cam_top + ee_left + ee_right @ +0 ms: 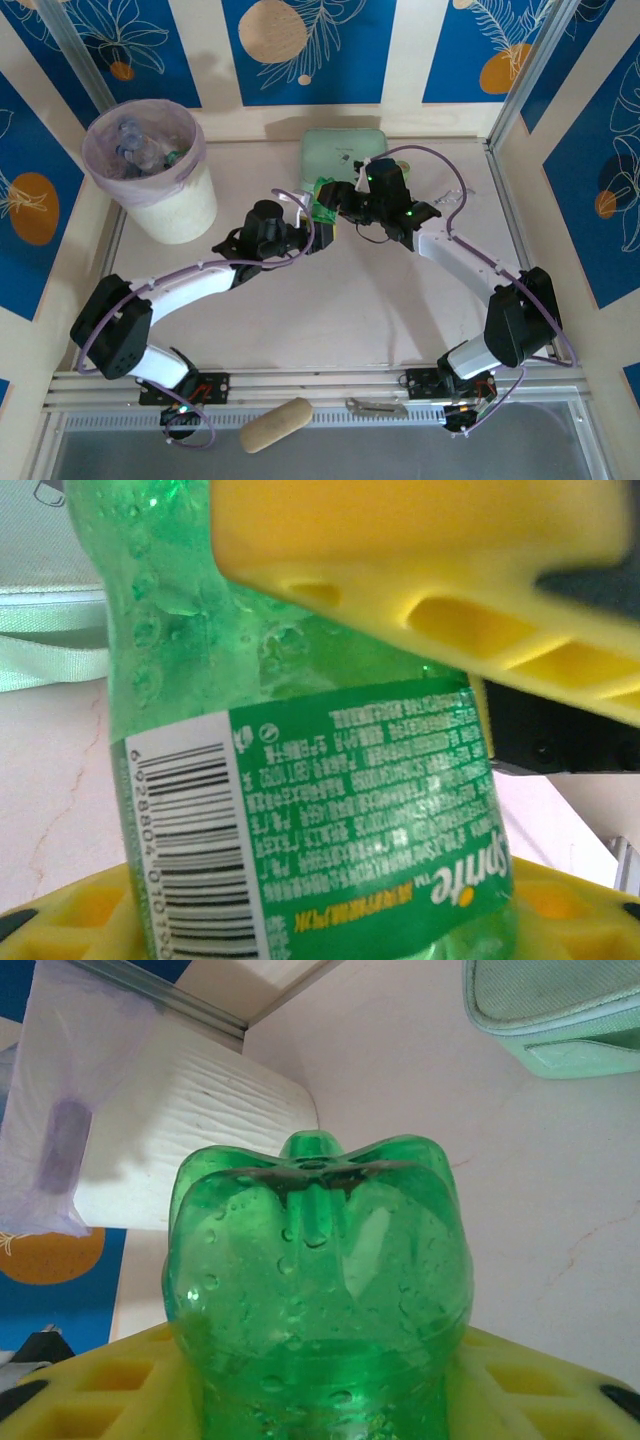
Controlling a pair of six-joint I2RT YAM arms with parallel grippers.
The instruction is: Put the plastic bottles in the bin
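Green bottle (pixel 322 203) at mid-tabletop (pixel 330 320), jaws of left gripper (pixel 306 224) and right gripper (pixel 338 203) both narrowed onto it, base on the right gripper's side; left arm nearer.

arms: two, left arm (pixel 190 285) and right arm (pixel 470 260), both white and black.
grippers: two, left gripper (pixel 308 222) and right gripper (pixel 338 200).
yellow fingers (pixel 90 1385): two on each gripper, four in all.
green bottle (pixel 300 810): one, between the grippers.
clear bottles (pixel 135 145): several heaped in the bin, too crowded to count.
bin (pixel 180 210): one.
zip case (pixel 343 152): one, mint green.
tan oblong piece (pixel 277 423): one.
metal tool (pixel 377 407): one.
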